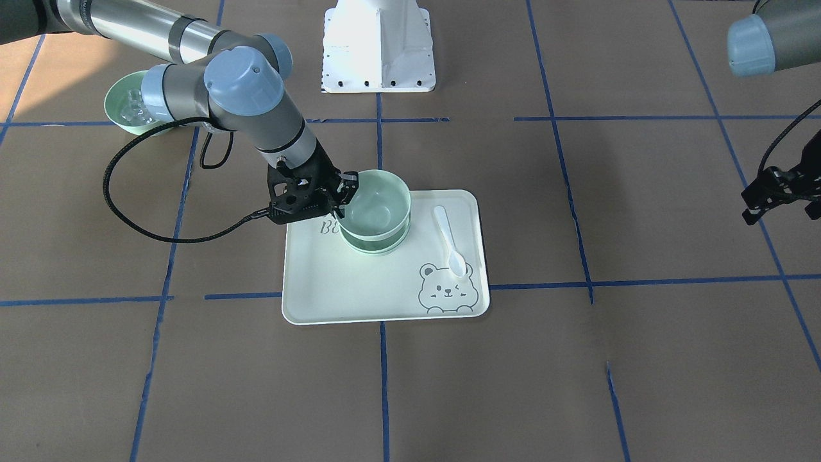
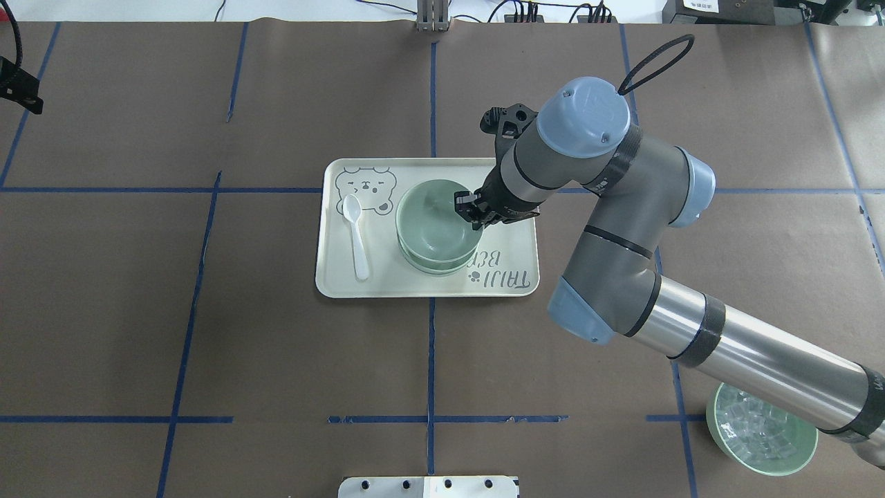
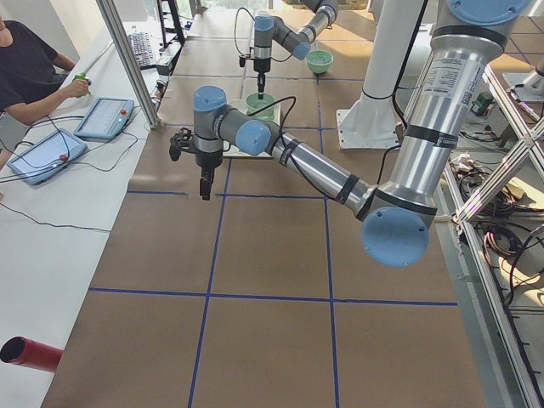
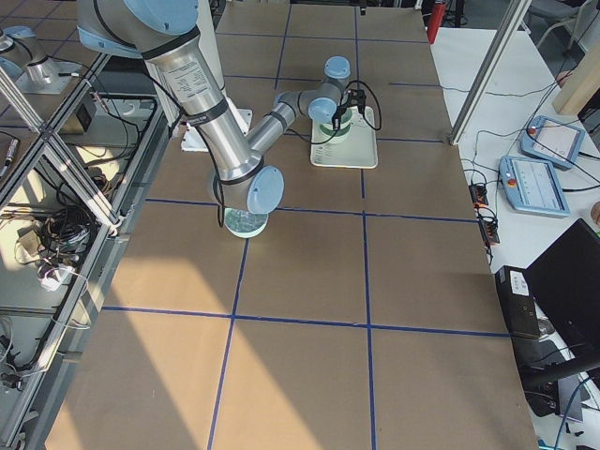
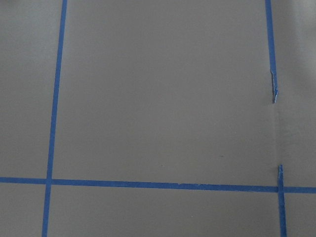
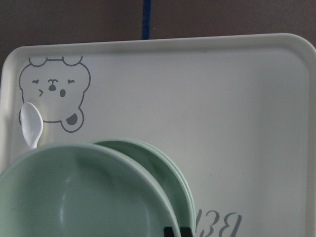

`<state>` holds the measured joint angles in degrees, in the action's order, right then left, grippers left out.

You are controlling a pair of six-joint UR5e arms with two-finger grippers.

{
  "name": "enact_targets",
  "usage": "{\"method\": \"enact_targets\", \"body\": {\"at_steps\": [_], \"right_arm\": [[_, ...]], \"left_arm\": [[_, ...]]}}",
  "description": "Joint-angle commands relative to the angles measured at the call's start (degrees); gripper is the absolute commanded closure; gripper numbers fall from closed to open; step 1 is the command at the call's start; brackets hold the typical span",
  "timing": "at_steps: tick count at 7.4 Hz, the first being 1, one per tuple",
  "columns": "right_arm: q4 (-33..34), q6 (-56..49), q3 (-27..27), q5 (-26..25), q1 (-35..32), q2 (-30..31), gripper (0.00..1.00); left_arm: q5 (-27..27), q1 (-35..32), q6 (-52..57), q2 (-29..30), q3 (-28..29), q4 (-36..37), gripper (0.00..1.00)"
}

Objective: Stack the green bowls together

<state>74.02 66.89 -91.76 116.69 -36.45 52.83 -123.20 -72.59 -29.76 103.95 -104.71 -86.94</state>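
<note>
Right end effector (image 1: pixel 344 192): pinches the rim of the top green bowl (image 1: pixel 378 200), one finger inside and one outside.
Top green bowl: over the two other green bowls (image 1: pixel 378 248), which are nested on the tray (image 1: pixel 346 295).
White spoon (image 1: pixel 449 240): lies on the tray beside the bowls.
Left end effector (image 1: pixel 776 192): over the bare table (image 1: pixel 577 385), well apart; spread or closed, I cannot tell.

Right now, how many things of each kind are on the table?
Plain green bowls: 3
Green bowl with clear cubes: 1
White spoon: 1
Bear tray: 1
Total: 6
</note>
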Motion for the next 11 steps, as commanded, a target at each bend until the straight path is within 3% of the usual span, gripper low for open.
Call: {"method": "enact_targets", "body": {"at_steps": [1, 4, 6, 8, 10, 11], "right_arm": [[0.77, 0.00, -0.26, -1.63, 0.50, -0.10, 0.00], [1.99, -0.17, -0.69, -1.20, -1.94, 0.25, 0.00], [12.07, -2.36, -7.42, -0.15, -7.29, 3.48, 0.00], [12.37, -16.02, -12.20, 6.05, -14.31, 11.82, 0.00], [12.29, -33.64, -12.21, 14.58, -25.63, 20.50, 0.00], [12.37, -43.32, -11.78, 16.19, -30.47, 25.34, 0.00]], "left_arm": [[-0.02, -0.45, 0.23, -0.33, 0.12, -0.07, 0.00], [-0.02, -1.33, 0.23, -0.68, 0.12, -0.07, 0.00], [-0.02, -3.59, 8.17, -1.82, 3.43, 0.02, 0.00], [-3.68, -8.33, 18.02, -3.04, 7.31, 0.63, 0.00], [-7.13, -12.12, 25.35, -6.02, 9.08, 1.25, 0.00], [-8.88, -12.49, 28.33, -7.69, 10.48, 1.25, 0.00]]}}
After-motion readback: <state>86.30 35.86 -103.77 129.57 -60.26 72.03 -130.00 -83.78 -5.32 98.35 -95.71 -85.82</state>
